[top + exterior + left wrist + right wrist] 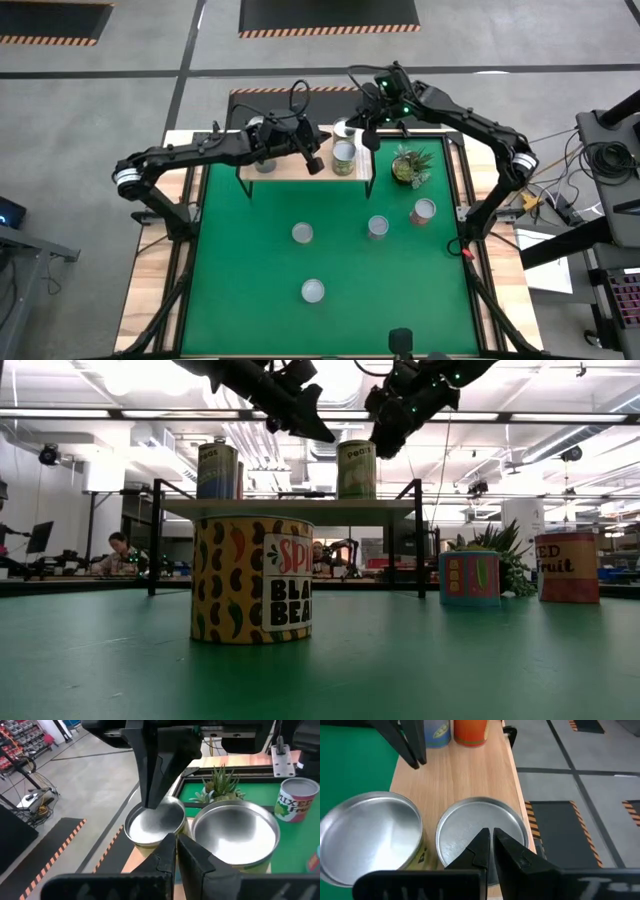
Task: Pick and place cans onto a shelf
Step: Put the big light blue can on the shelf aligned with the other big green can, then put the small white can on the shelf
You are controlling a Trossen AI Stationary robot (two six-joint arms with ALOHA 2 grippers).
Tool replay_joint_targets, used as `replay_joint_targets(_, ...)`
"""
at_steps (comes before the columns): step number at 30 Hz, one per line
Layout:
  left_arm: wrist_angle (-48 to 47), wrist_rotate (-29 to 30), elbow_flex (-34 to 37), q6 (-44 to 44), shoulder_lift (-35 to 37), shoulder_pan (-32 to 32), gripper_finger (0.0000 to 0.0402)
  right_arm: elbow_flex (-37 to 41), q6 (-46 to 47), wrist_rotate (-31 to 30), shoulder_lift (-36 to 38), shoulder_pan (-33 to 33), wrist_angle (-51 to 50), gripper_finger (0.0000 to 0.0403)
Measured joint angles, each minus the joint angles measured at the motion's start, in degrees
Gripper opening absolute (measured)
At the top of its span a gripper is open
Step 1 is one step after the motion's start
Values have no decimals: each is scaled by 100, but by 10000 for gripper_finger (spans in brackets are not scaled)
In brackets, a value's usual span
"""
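"At the table's (250,270) twelve o'clock edge, on the shelf (285,172) — how many cans are up?"

"Four that I can count. A blue can (437,732) and an orange can (470,730) stand side by side at the board's nine o'clock end. Toward its three o'clock end are a green-labelled can (343,157) and, touching or just beside it at its twelve o'clock, a back can (343,130)."

"And the arms?"

"Both are over that three o'clock pair. The left gripper (315,160) hangs just at nine o'clock of the green-labelled can, fingers pressed together on nothing. The right gripper (370,135) is at three o'clock of the back can, above its silver lid — its fingers are likewise closed and empty."

"Either one touching a can?"

"From the low view only the right fingertips appear a little lower than the can tops; from the wrist views I can't say for certain."

"What's left on the green?"

"Four more, all upright. A black-bean can (252,580) is nearest the six o'clock edge, a second can (302,233) stands near the middle, a third can (377,226) is at its three o'clock, and a red fruit can (423,211) is farther toward three o'clock. A potted plant (410,165) stands just at three o'clock of the shelf."
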State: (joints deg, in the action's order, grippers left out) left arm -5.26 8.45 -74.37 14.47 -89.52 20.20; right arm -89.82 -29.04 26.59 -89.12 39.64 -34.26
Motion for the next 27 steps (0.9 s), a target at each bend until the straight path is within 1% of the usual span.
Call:
replay_joint_targets(7,-186,0,4,-92,205,-235,0,0,268,26,356,-102,-26,13)
replay_joint_targets(12,-423,0,124,-174,481,-585,0,32,482,38,759,-433,-365,13)
replay_joint_targets(16,-310,-2,538,-178,922,-972,0,250,758,39,1156,-869,-589,13)
replay_joint_targets(22,-27,-1,1384,-485,1818,-1530,0,851,1599,-6,1825,-1669,-568,13)
replay_joint_targets(24,-2,0,1620,-597,2105,-1702,0,1109,1961,-293,2016,-1984,-549,13)
replay_joint_targets(27,44,0,1921,-773,2470,-1923,0,1501,2557,-1091,2228,-2528,-533,13)
